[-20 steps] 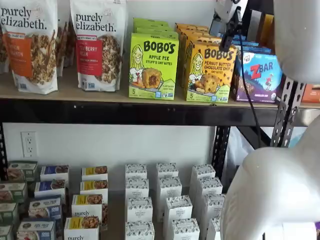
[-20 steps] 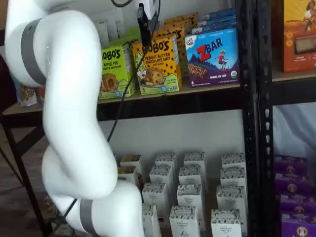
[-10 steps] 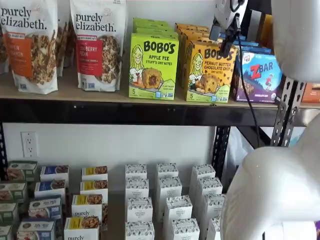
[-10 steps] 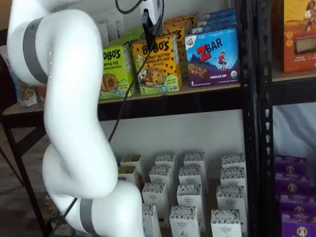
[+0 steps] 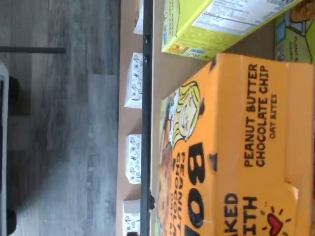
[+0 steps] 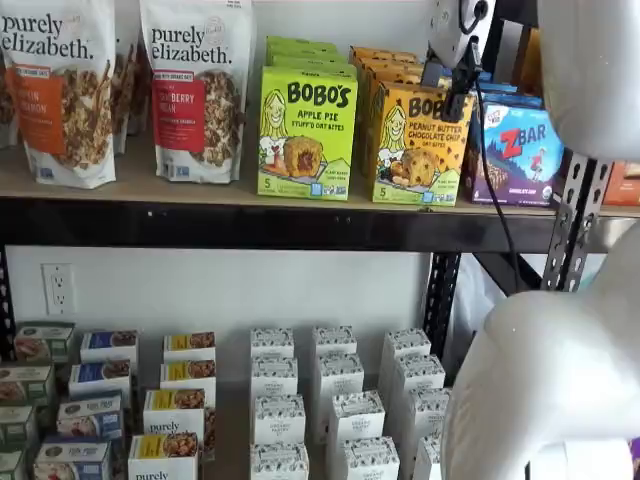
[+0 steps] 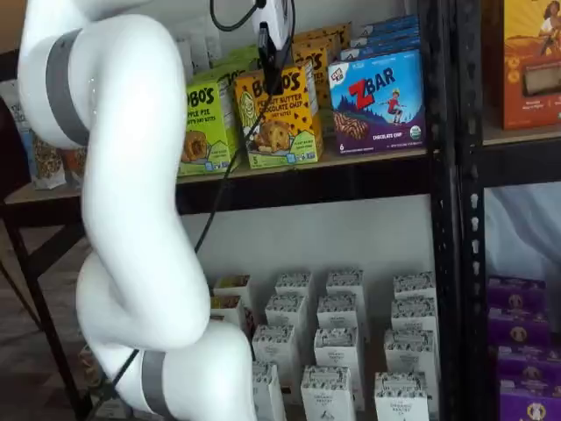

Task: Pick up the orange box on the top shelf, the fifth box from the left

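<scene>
The orange box (image 6: pixel 418 150) is a yellow-orange Bobo's Peanut Butter Chocolate Chip carton. It stands upright at the front of the top shelf (image 6: pixel 250 226) in both shelf views, between the green Apple Pie carton (image 6: pixel 305 135) and the ZBar box (image 6: pixel 522 150). My gripper (image 6: pixel 459 98) hangs from the view's top edge just in front of the box's upper right part; it also shows in a shelf view (image 7: pixel 269 74). Its black fingers show side-on, so no gap can be made out. The wrist view shows the orange box (image 5: pixel 236 147) close up, with nothing gripping it.
More orange cartons (image 7: pixel 320 39) stand behind the front one. Granola bags (image 6: pixel 195 90) stand further left on the shelf. A black rack post (image 7: pixel 443 175) rises right of the ZBar box (image 7: pixel 377 101). Small white boxes (image 6: pixel 335 400) fill the lower shelf. My white arm (image 7: pixel 123 202) is in front.
My gripper has moved a little to the right and closer to the orange box's upper front. The boxes have not moved.
</scene>
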Motion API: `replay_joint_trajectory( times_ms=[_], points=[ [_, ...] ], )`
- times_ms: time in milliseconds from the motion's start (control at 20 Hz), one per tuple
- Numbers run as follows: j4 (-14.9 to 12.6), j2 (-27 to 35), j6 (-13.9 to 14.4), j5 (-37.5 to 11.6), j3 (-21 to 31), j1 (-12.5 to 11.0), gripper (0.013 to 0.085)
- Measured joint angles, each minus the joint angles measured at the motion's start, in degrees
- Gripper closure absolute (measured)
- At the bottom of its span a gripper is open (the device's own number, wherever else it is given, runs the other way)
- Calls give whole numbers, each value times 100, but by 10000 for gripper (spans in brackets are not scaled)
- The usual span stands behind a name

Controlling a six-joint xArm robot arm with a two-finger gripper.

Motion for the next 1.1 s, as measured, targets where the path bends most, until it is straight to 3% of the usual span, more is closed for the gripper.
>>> replay_joint_trajectory(
  times_ms=[850,950,1100],
  points=[
    [-133,253,75,282,-231,94,130],
    [-141,254,78,265,-220,99,210],
    [-140,244,80,230,-192,102,250]
  ],
)
